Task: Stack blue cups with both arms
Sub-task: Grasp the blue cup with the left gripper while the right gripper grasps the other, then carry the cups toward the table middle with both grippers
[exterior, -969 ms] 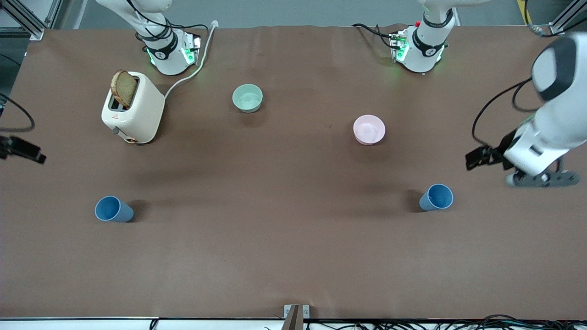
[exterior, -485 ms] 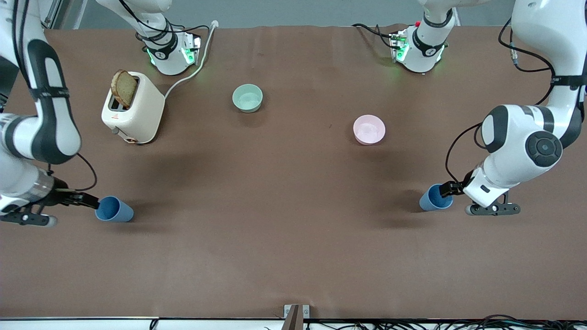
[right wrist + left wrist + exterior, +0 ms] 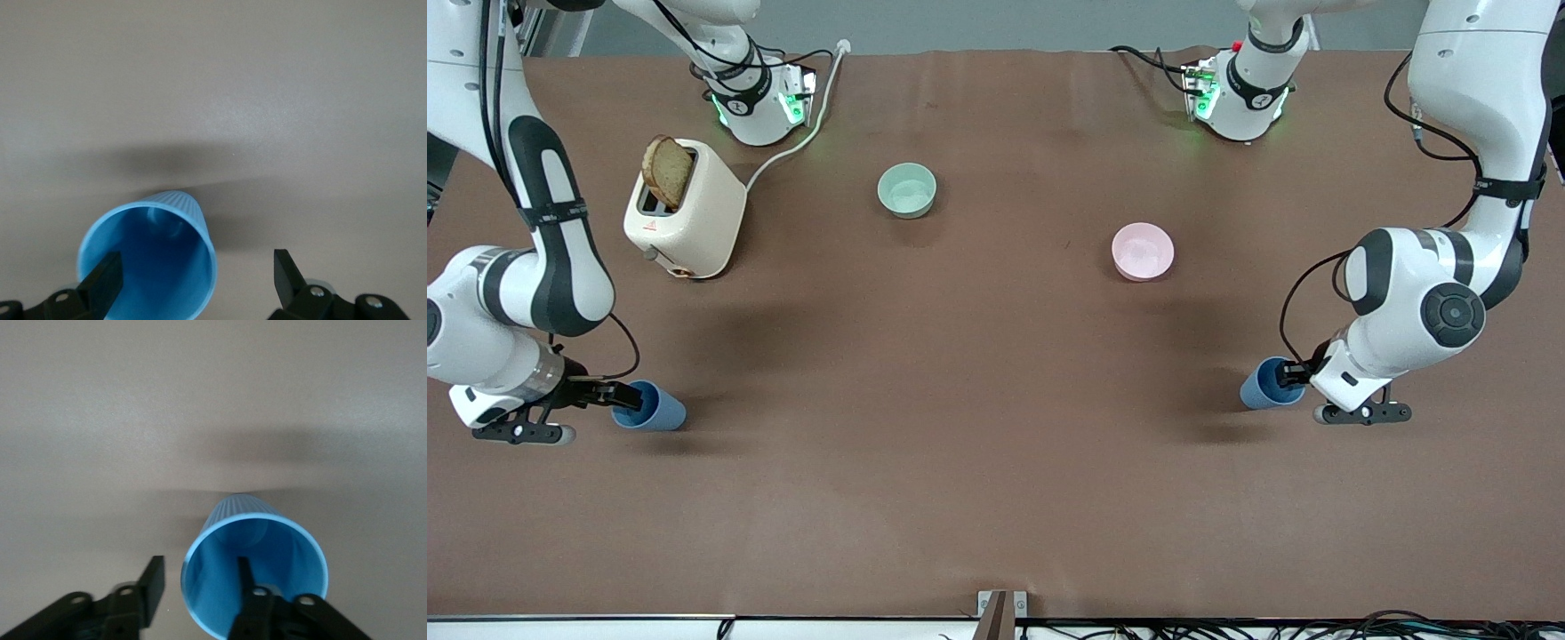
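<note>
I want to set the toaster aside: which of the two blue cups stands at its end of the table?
The blue cup at the right gripper; the toaster stands at that end.

White arms (image 3: 1449, 293), black bands — seemingly black cables

Brown matte tabletop (image 3: 996, 462), evenly lit, soft shadows. Grey floor above its top edge; aluminium frame rail (image 3: 476, 36) at corner near toaster (image 3: 685, 220).

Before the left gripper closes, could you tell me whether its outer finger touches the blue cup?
Apart: the left wrist view shows bare table between that finger and the blue cup.
</note>
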